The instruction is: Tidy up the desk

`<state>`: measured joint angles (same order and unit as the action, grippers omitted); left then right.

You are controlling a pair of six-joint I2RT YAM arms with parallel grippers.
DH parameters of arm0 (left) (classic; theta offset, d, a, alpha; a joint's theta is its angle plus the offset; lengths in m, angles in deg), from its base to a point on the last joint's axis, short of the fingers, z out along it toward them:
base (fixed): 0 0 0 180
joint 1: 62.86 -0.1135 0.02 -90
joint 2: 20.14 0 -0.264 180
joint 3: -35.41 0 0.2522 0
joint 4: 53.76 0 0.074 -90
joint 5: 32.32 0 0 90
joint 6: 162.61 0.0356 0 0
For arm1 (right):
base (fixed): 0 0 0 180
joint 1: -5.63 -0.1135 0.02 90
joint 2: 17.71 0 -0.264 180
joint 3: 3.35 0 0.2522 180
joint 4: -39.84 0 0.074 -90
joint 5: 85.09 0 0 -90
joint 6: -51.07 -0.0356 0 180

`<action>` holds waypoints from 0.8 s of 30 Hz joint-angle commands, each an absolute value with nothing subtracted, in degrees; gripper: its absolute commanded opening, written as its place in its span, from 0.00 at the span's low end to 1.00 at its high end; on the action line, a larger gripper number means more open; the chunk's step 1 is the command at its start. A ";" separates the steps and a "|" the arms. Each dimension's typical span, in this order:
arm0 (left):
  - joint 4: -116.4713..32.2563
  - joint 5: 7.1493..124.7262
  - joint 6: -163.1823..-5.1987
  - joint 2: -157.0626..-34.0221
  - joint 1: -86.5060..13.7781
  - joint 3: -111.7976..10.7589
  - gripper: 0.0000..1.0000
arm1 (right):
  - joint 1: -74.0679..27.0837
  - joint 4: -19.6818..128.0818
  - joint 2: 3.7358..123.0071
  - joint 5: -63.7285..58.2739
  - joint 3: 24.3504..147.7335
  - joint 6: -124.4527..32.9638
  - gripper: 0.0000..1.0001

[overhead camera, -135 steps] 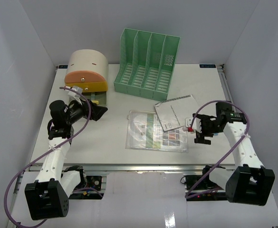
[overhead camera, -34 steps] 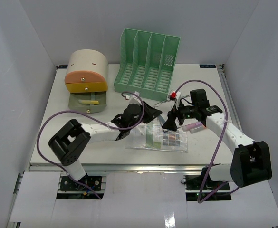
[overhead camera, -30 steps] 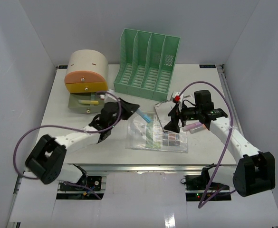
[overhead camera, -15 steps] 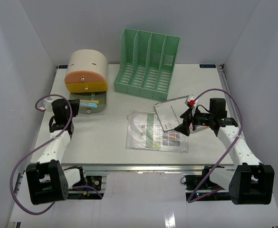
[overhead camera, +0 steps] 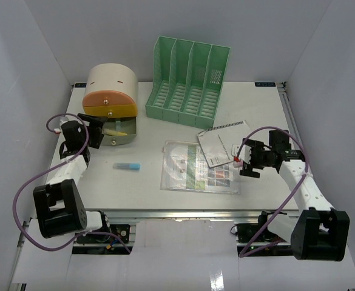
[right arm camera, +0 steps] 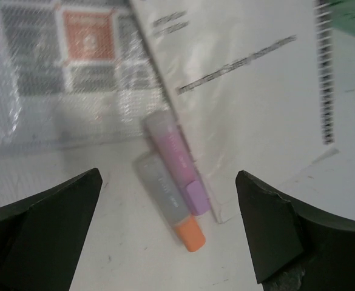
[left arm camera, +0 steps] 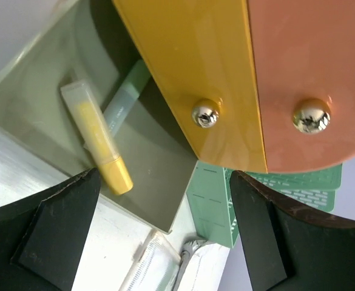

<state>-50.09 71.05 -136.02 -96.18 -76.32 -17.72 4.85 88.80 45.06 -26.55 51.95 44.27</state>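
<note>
Wide-open left end effector (left arm camera: 165, 176) and right end effector (right arm camera: 168, 182); purple marker (right arm camera: 172, 159) beside notebook (right arm camera: 244, 91) in wrist view only.

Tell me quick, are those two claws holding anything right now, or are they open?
Left gripper: open, holding nothing, by the open drawer.
Right gripper: open, holding nothing, above a pink marker.

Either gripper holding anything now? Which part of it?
Nothing held. Left gripper stands open at the open drawer; right gripper open above the purple highlighter.
</note>
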 commanded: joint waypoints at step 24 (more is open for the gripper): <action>-48.91 88.25 -110.76 -71.47 -77.72 -9.03 0.98 | 7.66 105.63 70.53 -13.73 66.75 67.77 0.72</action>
